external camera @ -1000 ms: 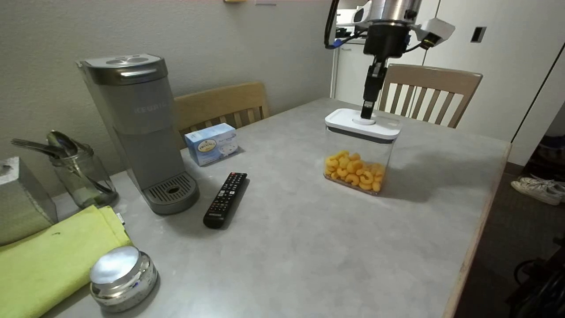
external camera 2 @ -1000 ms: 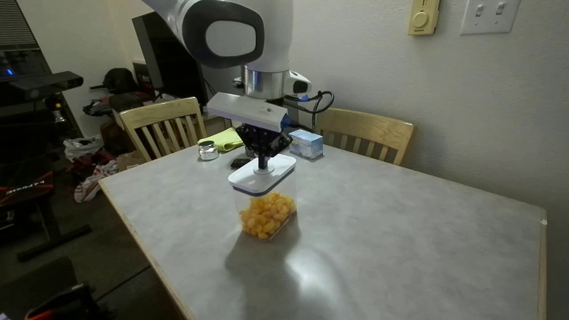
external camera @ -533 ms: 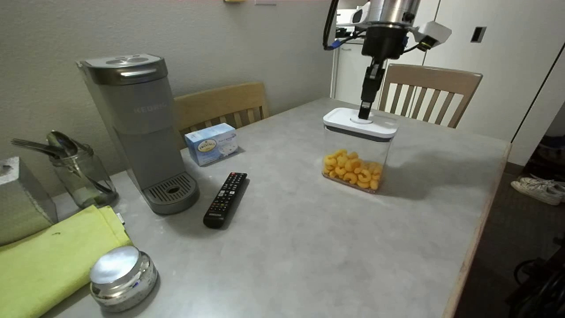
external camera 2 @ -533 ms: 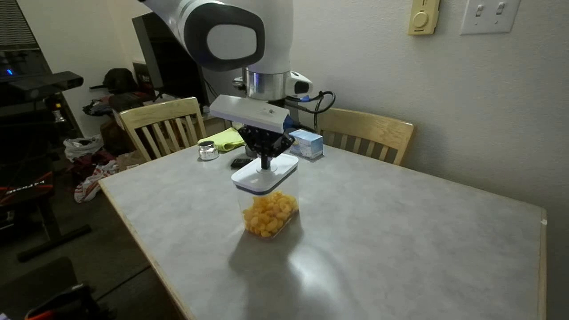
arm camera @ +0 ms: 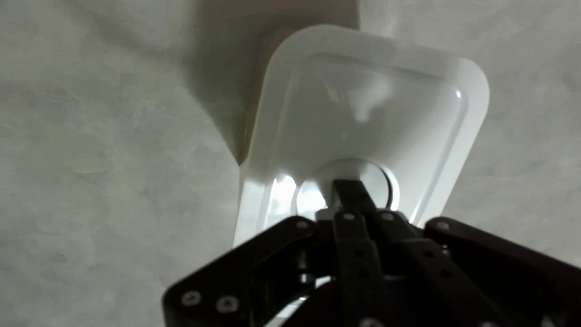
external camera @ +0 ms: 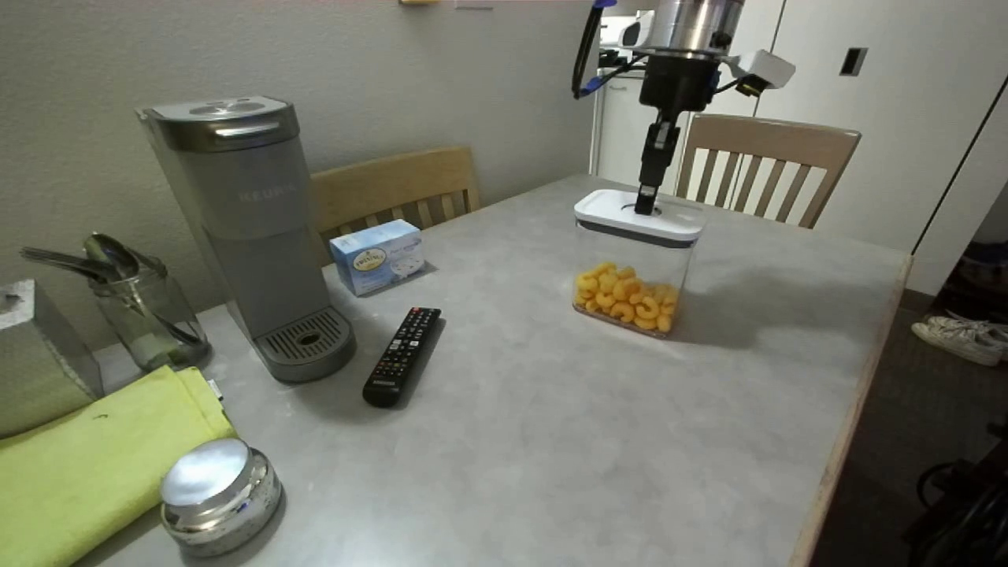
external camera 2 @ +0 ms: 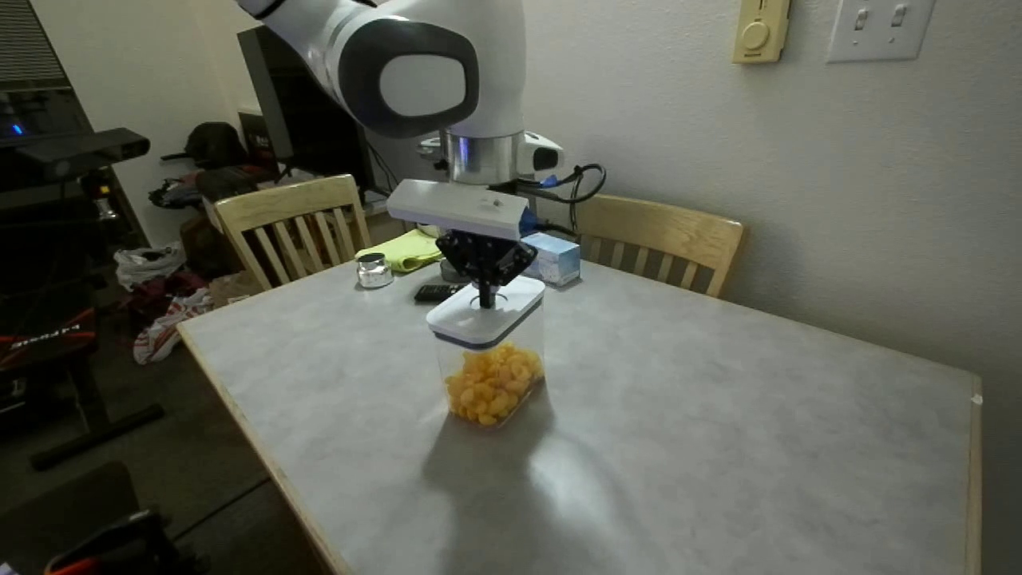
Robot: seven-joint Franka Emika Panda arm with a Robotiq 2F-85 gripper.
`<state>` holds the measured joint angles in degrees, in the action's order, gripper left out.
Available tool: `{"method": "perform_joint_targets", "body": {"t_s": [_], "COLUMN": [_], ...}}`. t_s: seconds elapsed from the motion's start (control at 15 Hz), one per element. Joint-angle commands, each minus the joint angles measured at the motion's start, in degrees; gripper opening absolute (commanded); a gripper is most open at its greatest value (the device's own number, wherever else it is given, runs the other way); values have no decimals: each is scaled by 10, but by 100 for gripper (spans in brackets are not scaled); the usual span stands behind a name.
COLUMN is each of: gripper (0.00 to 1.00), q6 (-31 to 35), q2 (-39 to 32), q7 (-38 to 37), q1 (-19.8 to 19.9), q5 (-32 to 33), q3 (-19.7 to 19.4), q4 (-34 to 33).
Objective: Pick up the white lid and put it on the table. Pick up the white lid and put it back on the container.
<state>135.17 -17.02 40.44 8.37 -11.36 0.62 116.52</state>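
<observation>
Spreading widest, the table (external camera: 535, 441) bears the coffee maker (external camera: 260, 205), well apart from the clear container (external camera: 638, 253). Above the container hangs the gripper (external camera: 646, 206), fingers clenched together. The white lid (external camera: 617, 214) caps the container, its round button (arm camera: 376, 184) touching the fingertips. Inside the container lie orange snacks (external camera: 626, 299).

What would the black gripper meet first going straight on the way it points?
Likely the round white plastic button in the white rounded-rectangle plastic lid on the clear rectangular plastic container. The black gripper points down, shut, fingers seemingly touching the button; exact contact is unclear.
</observation>
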Motion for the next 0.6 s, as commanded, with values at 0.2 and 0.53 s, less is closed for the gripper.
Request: {"method": "perform_joint_targets", "body": {"t_s": [0.2,0.53], "gripper": [0,0], "q6": [29,23], "q2": [-42,-28], "q7": [4,1], "q1": [0,0], "q5": [26,34], "q3": [0,-1], "q4": [1,0]}}
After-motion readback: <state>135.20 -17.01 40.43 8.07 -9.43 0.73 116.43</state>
